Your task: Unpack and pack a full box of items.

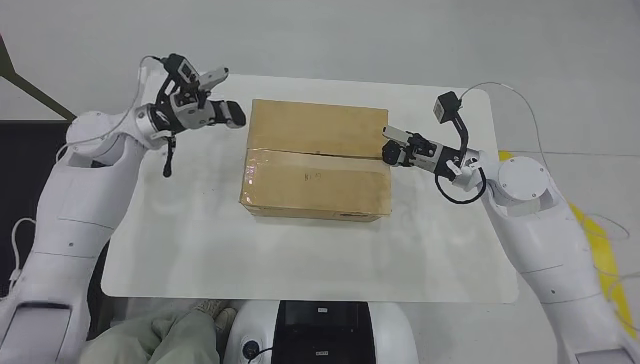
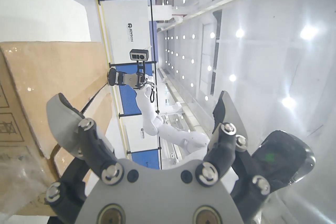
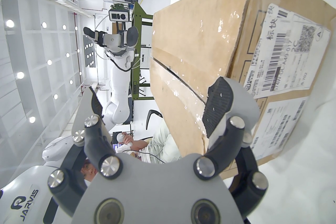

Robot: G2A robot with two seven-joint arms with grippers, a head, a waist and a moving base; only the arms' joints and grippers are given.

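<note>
A brown cardboard box (image 1: pixel 315 159) stands in the middle of the white table (image 1: pixel 180 234), its two top flaps down and meeting along a lengthwise seam. My left gripper (image 1: pixel 228 94) hovers open just off the box's left end, level with the top; the left wrist view shows the gripper (image 2: pixel 143 109) empty, with one fingertip (image 2: pixel 61 109) close to the box (image 2: pixel 52 72). My right gripper (image 1: pixel 392 144) is open at the box's right end near the seam. In the right wrist view the gripper (image 3: pixel 156 101) has one finger pad (image 3: pixel 219 101) over the top edge of the box (image 3: pixel 197 46). Shipping labels (image 3: pixel 286 51) cover that end.
Bare table surface surrounds the box on all sides, with the widest strips to the left and right. Each wrist view also shows the other arm's gripper beyond the box (image 2: pixel 113 77) (image 3: pixel 89 33).
</note>
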